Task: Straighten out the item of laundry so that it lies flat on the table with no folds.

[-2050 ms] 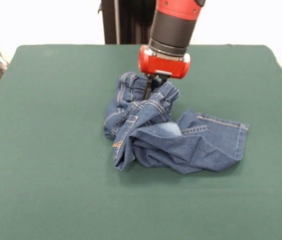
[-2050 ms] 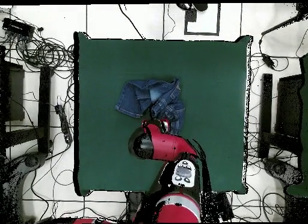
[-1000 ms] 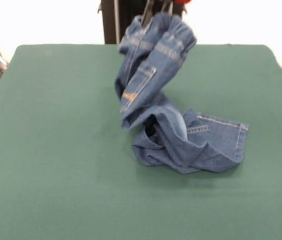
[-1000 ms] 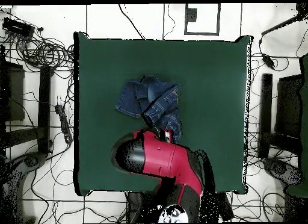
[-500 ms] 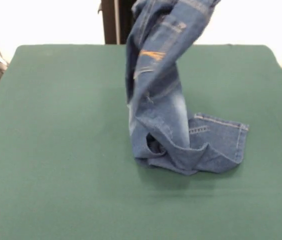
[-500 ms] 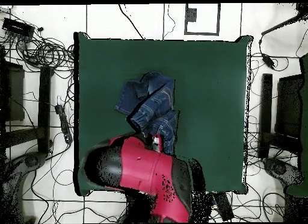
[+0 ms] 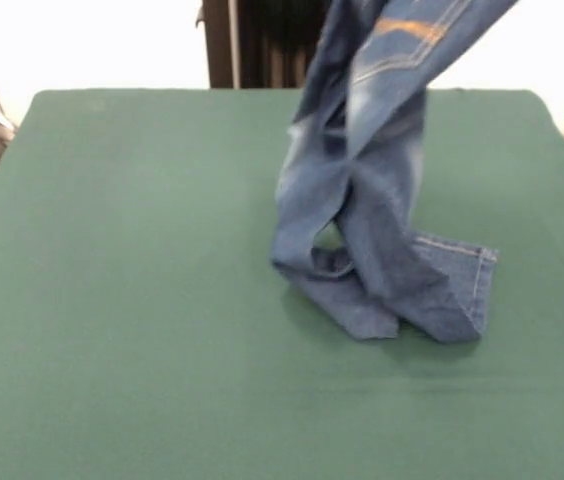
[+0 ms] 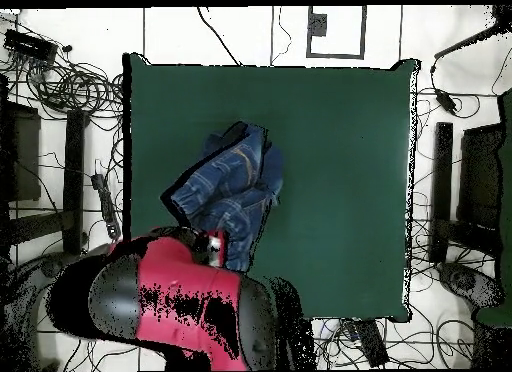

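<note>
Blue jeans hanging from top of frame, leg ends resting right of centre on green table; claw grip unclear, cannot tell

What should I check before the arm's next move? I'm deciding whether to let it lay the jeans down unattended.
1. Jeans held up: ok, the upper part hangs from above the frame.
2. Leg ends touching the table: ok, the hems rest on the cloth.
3. Jeans free of folds: not ok, the legs hang twisted and overlap at the bottom.
4. Room to spread: ok, green table shows on every side.
5. End effector grip: cannot tell, the arm hides it.
</note>
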